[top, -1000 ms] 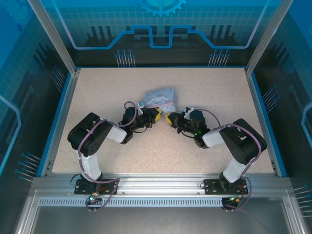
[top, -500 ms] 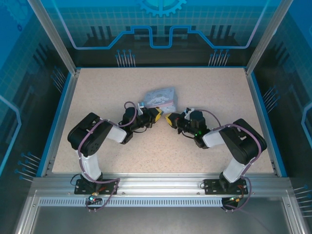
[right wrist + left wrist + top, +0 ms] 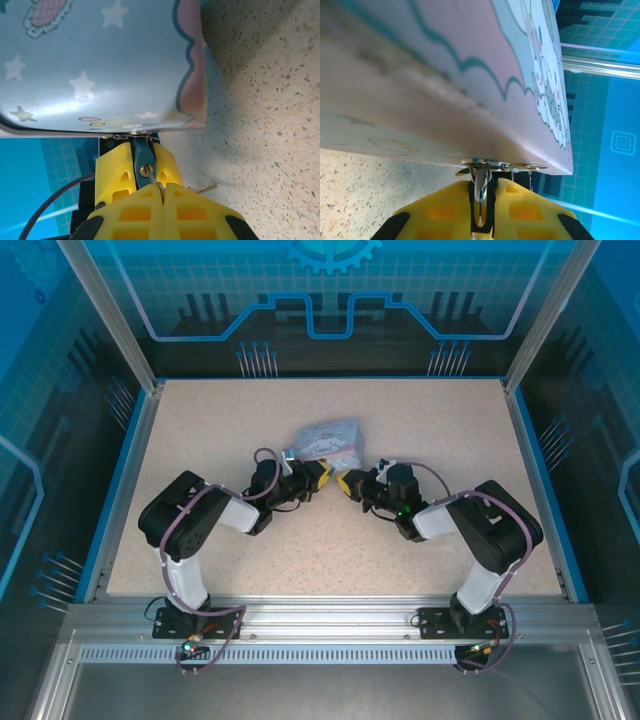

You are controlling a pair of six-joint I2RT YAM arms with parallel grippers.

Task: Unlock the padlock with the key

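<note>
A small dark blue padlock (image 3: pixel 142 156) hangs from the hasp (image 3: pixel 500 164) of the pale blue cartoon tin (image 3: pixel 326 439). My left gripper (image 3: pixel 482 192) is shut on the padlock; its shiny shackle (image 3: pixel 481 186) shows between the yellow fingers (image 3: pixel 111 172). My right gripper (image 3: pixel 162 190) is shut on the thin key (image 3: pixel 156 182), whose tip sits at the brass keyhole (image 3: pixel 144 171). In the top view both grippers meet nose to nose just in front of the tin, left gripper (image 3: pixel 322 475) and right gripper (image 3: pixel 346 482).
A second small key (image 3: pixel 206 188) sticks out to the right beside my right fingers. The speckled table (image 3: pixel 440 430) is bordered by a blue rim (image 3: pixel 540 490) and glass walls. The tin stands right behind the two grippers.
The right arm's elbow has shifted slightly to the left. Both grippers keep their hold in the same place in front of the tin.
</note>
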